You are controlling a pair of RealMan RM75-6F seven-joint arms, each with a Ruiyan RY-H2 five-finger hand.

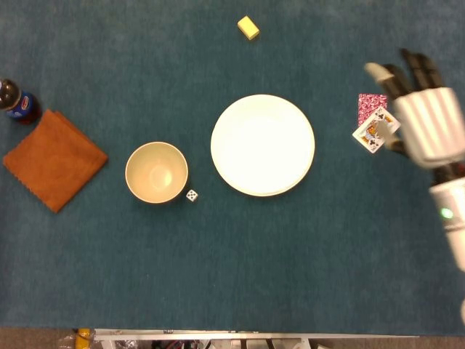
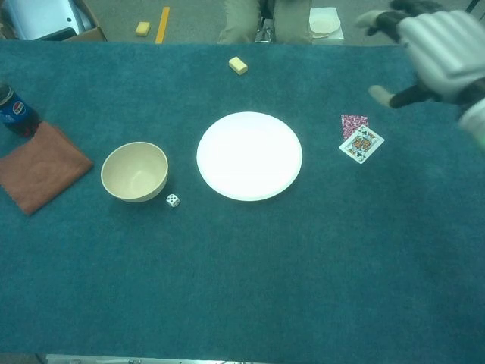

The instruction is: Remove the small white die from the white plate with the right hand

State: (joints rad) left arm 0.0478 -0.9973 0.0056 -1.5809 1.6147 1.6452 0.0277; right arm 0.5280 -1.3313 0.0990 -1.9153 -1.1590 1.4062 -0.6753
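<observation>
The small white die (image 1: pixel 191 195) (image 2: pixel 173 200) lies on the blue cloth just right of the cream bowl (image 1: pixel 156 172) (image 2: pixel 135 171), off the white plate (image 1: pixel 262 145) (image 2: pixel 249 155). The plate has nothing on it. My right hand (image 1: pixel 425 116) (image 2: pixel 432 53) hovers far to the plate's right, fingers spread and holding nothing. The left hand does not show in either view.
Two playing cards (image 1: pixel 374 122) (image 2: pixel 359 139) lie right of the plate, under the right hand. A yellow block (image 1: pixel 248 27) (image 2: pixel 238 65) sits at the back. An orange cloth (image 1: pixel 54 158) (image 2: pixel 38 174) and a cola bottle (image 1: pixel 16 101) (image 2: pixel 15 111) are at far left.
</observation>
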